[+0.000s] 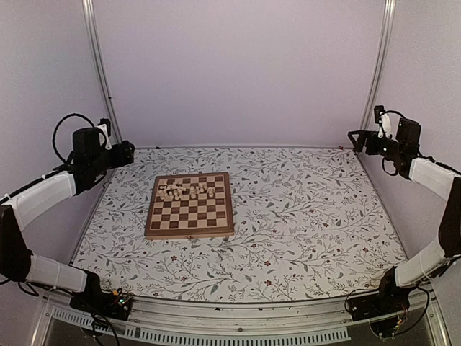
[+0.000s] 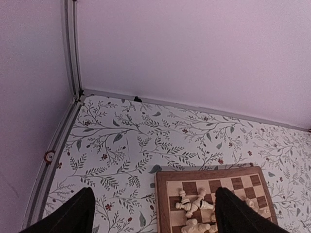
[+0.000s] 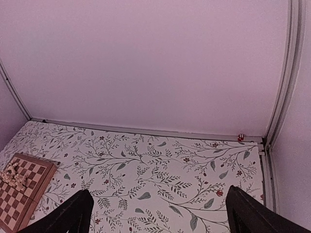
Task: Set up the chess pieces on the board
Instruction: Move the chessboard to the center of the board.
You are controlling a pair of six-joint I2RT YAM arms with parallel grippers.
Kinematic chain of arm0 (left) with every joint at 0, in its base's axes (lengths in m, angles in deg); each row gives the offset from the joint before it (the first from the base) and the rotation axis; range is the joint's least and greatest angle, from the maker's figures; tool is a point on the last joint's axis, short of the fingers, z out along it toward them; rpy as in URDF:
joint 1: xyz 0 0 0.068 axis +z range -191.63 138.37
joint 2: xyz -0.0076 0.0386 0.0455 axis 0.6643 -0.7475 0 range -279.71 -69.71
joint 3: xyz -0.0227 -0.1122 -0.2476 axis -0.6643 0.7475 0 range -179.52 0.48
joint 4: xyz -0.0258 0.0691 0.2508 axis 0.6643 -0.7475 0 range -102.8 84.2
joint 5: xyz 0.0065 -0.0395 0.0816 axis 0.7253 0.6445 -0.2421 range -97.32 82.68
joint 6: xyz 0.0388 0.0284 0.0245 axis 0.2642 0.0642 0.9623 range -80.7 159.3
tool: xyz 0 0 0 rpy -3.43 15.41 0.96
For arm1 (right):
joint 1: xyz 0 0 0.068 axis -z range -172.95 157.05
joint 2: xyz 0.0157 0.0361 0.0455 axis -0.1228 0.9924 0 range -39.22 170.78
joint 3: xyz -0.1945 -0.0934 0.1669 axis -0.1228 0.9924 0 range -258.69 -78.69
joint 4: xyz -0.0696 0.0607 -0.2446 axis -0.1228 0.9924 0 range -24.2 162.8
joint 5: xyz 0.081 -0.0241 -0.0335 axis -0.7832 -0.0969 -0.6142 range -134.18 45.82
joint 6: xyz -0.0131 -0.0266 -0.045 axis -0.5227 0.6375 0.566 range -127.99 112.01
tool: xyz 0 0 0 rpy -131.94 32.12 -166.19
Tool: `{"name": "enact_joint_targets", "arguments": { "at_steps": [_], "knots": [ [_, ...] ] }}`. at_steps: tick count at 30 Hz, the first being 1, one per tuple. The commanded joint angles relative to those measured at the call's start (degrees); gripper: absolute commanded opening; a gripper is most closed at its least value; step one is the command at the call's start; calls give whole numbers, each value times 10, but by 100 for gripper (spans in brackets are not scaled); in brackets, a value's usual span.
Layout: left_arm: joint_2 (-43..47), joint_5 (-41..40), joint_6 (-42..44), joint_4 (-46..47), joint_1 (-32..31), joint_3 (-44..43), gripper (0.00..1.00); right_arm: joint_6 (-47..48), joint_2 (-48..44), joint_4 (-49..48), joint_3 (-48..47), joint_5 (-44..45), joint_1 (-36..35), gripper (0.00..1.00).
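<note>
Chess pieces (image 1: pixel 185 192) lie in a loose huddle on the far rows of the board (image 1: pixel 191 220), toward its left side. From above they are too small to tell one kind from another, or to count. The left wrist view comes closer: several pieces (image 2: pixel 197 206) lie on their sides, crossed over one another. The frame's lower edge cuts that heap off, and a dark finger (image 2: pixel 233 213) hides part of it. Only the far part of the board (image 2: pixel 233 183) shows there. In the right wrist view the board (image 3: pixel 22 194) is clipped by the left edge, and the pieces (image 3: pixel 13 174) are a pale blur on its far corner.

The left gripper (image 1: pixel 126 153) hangs in the air off the board's far-left corner, well apart from it. Its fingers are spread wide with nothing held between them. The right gripper (image 1: pixel 354 138) is raised far to the right of the board, near the side wall (image 1: pixel 425 72). Its fingers (image 3: pixel 75 213) are likewise parted and hold nothing.

The board sits on a floral table (image 1: pixel 310 216), left of the middle. A metal rail (image 2: pixel 73 48) runs up the corner beyond the board's left side. A small red dot (image 2: pixel 49 156) sits at the table's edge there; what it is cannot be made out.
</note>
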Motion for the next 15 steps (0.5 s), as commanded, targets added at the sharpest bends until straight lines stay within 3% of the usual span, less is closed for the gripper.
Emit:
{"name": "enact_joint_targets", "arguments": {
  "at_steps": [1, 5, 7, 11, 13, 15],
  "knots": [
    [-5, 12, -34, -216, 1, -24, 81, -53, -20, 48, 20, 28, 34, 99],
    [-14, -12, -42, -301, 5, -24, 75, 14, -51, 41, 61, -99, 47, 96],
    [-24, -2, -48, -327, 9, -20, 63, 56, -72, 36, 82, -144, 49, 88],
    [-46, 34, -63, -350, 30, 5, 28, 106, -87, 63, 88, -184, 49, 79],
    [-59, 48, -67, -346, 41, 15, 18, 121, -86, 68, 89, -184, 48, 77],
    [-71, 64, -63, -348, 46, 18, 14, 127, -86, 69, 92, -191, 48, 76]
  ]
}}
